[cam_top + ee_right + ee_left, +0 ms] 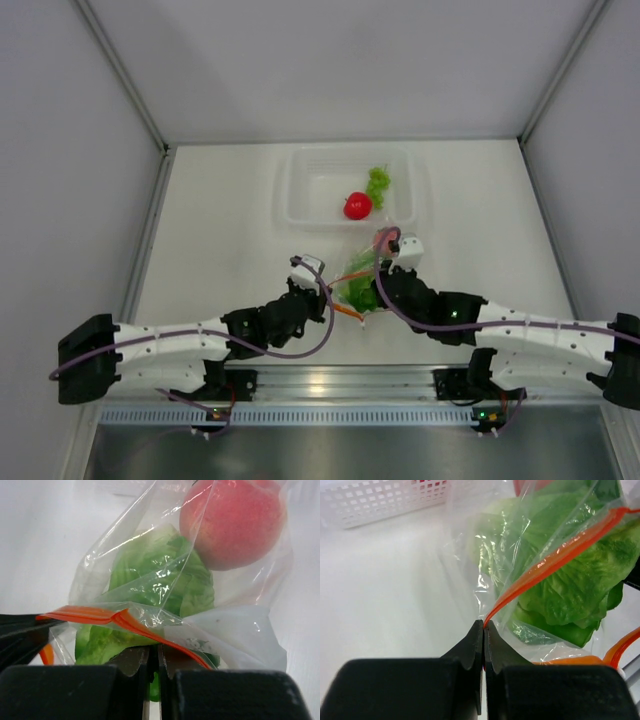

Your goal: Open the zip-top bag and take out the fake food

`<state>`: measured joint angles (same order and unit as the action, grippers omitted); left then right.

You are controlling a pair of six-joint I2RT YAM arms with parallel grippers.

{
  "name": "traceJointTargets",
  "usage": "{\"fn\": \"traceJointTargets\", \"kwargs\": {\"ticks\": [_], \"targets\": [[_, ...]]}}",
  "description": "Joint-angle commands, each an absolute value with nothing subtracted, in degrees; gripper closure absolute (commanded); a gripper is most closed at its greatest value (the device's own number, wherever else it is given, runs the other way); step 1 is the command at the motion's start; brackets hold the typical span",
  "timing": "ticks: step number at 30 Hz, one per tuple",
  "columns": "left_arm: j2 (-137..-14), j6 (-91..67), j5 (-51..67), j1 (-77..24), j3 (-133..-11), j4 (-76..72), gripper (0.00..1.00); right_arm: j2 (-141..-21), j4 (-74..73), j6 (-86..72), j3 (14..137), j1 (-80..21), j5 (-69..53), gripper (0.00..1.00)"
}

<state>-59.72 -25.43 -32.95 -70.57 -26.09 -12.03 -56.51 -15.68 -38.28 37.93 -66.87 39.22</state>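
Right now my left end effector is pinched shut on 1 lip of the zip-top bag, at its orange zip strip. My right end effector is clamped on the other lip, so the 2 grips can spread the mouth. The bag sits just on my side of the clear tray, with lettuce and a pinkish fruit inside it. The tomato and grapes lie in the tray.

table: white (glossy) | tray: clear, rectangular, far centre | walls: pale grey, three sides
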Motion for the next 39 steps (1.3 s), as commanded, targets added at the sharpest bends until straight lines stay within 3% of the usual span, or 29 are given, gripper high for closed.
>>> {"fn": "traceJointTargets", "kwargs": {"ticks": [1, 9, 17, 22, 29, 39], "targets": [[-59.24, -25.14, -38.75, -70.66, -24.70, -11.17, 1.00, -55.81, -15.56, -41.83, 36.57, -65.57, 42.54, 1.00], [-67.22, -30.14, -48.25, -70.66, -27.68, -4.39, 1.00, -47.65, -1.25, -43.24, 27.52, -65.57, 36.32, 1.00], [-70.14, -32.43, -39.74, -71.98, -29.01, -10.36, 1.00, -45.17, 10.80, -46.58, 22.59, -65.74, 35.85, 1.00], [-67.77, -32.08, -32.71, -73.82, -26.90, -19.92, 1.00, -50.78, 10.29, -48.77, 25.48, -65.74, 37.00, 1.00], [-74.94, -26.11, -44.98, -82.61, -30.93, -24.00, 1.00, -59.06, 9.05, -57.73, 30.75, -67.23, 40.95, 1.00], [-83.32, -25.84, -57.47, -84.64, -31.20, -23.73, 1.00, -50.65, 0.18, -57.30, 32.35, -67.85, 40.43, 1.00]]}}
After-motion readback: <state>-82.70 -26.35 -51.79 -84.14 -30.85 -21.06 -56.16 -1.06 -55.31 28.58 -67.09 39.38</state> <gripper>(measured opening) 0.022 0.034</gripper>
